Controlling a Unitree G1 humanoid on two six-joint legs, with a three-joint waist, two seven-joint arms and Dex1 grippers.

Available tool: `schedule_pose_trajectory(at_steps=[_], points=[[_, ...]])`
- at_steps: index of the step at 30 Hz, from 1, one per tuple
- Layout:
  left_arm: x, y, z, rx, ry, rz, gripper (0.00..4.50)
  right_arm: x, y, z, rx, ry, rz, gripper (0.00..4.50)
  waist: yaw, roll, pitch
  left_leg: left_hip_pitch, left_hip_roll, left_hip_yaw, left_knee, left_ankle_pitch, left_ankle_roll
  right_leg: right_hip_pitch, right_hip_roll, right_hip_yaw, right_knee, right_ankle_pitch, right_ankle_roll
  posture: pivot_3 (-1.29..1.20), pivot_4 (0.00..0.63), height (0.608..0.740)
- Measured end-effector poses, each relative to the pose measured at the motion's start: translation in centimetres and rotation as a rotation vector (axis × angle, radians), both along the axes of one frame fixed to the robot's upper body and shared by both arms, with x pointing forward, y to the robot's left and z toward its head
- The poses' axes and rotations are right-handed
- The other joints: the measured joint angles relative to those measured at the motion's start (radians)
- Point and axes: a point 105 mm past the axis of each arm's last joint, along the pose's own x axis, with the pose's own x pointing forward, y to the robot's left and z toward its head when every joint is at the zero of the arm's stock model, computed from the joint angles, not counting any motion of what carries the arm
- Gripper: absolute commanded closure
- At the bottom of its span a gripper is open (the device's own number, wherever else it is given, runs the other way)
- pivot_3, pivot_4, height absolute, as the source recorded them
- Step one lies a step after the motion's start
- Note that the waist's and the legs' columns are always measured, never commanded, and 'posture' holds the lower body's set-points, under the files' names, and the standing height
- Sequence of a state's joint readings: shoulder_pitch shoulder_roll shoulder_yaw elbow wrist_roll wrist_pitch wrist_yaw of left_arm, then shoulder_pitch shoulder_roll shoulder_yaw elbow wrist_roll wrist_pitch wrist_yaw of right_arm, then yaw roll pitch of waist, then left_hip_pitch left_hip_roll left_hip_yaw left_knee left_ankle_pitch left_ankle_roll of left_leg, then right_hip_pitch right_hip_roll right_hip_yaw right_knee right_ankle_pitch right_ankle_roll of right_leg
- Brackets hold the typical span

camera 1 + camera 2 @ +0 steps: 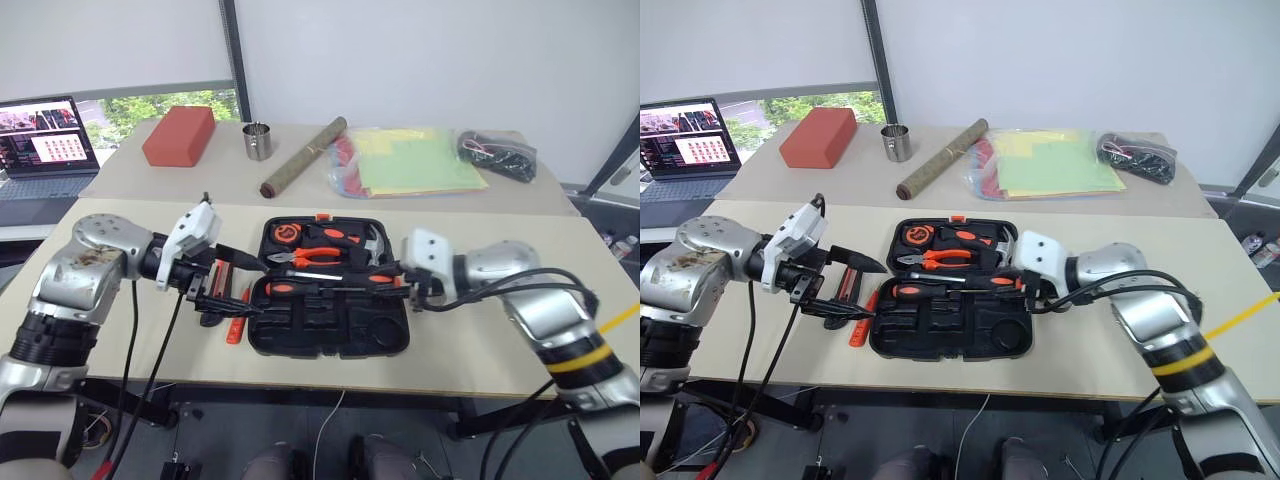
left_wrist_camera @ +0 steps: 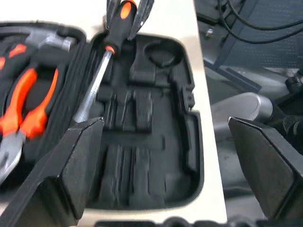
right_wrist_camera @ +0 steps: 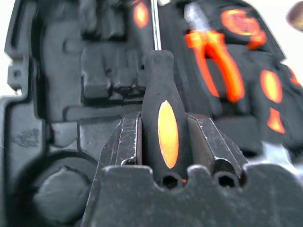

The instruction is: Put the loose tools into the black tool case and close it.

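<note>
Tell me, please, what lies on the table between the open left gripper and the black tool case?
In the right eye view, a slim orange tool lies on the table between the left gripper and the black tool case.

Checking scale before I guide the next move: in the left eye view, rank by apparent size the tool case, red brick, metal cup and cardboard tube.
1. Tool case.
2. Cardboard tube and red brick look about alike; unranked.
3. Metal cup.
The last three sit farther from the camera, so they look smaller.

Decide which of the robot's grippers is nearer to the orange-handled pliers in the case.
Right. The right gripper, holding a screwdriver, hovers just beside the pliers; the open left gripper sits beyond the case's left edge.
</note>
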State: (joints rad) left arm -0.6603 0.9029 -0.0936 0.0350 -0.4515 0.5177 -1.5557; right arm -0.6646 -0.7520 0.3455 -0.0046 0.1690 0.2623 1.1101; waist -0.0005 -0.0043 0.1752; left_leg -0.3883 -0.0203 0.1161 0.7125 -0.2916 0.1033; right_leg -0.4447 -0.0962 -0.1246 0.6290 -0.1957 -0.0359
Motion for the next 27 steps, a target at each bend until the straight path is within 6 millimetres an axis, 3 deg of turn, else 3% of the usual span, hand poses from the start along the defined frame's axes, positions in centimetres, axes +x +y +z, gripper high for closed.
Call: schedule_pose_trajectory(at_steps=[8,10,17,18,21,27], points=[[0.0,0.1,0.3,-0.004,-0.035,0.039,0.00,0.9,0.2,-1.5,-0.058,0.017,0.030,3.51,-0.001,0.000,0.000,-0.001,0.000,-0.001,0.000,0.000,0.000,0.000,0.000,0.000,0.000,0.000,0.000,0.00,0.150,0.737],[0.1,0.1,0.4,-0.008,-0.040,0.046,0.00,0.8,0.1,-1.8,-0.069,0.026,0.036,2.51,-0.003,0.000,0.000,-0.001,0.000,0.000,0.000,0.000,0.000,0.000,0.000,0.000,0.000,0.000,0.000,0.00,0.150,0.737],[0.3,0.0,0.7,-0.011,-0.056,0.060,0.00,1.0,0.7,-1.4,-0.053,0.041,0.034,0.25,-0.008,0.000,0.000,0.000,0.000,-0.001,0.000,0.000,0.000,0.000,0.001,0.000,0.000,0.000,0.000,0.00,0.150,0.737],[0.4,0.0,0.8,-0.012,-0.059,0.063,0.00,1.1,0.9,-1.2,-0.011,0.068,0.014,0.25,-0.009,0.000,0.000,0.000,0.000,-0.001,0.000,0.000,0.000,0.000,0.001,0.000,0.000,0.000,-0.001,0.00,0.150,0.737],[0.5,0.0,0.8,-0.016,-0.061,0.068,0.00,1.4,2.0,-0.1,0.086,0.115,-0.014,0.81,-0.012,0.000,0.000,0.000,0.000,-0.001,0.000,0.000,0.000,0.000,0.001,0.000,0.001,0.001,-0.001,0.00,0.150,0.737],[0.4,0.1,0.3,-0.016,-0.048,0.080,0.00,1.5,2.8,0.9,0.137,0.127,-0.026,2.91,-0.011,0.000,0.000,0.000,0.000,-0.001,0.000,0.000,0.000,0.000,0.000,0.000,0.001,0.001,-0.001,0.00,0.150,0.737]])
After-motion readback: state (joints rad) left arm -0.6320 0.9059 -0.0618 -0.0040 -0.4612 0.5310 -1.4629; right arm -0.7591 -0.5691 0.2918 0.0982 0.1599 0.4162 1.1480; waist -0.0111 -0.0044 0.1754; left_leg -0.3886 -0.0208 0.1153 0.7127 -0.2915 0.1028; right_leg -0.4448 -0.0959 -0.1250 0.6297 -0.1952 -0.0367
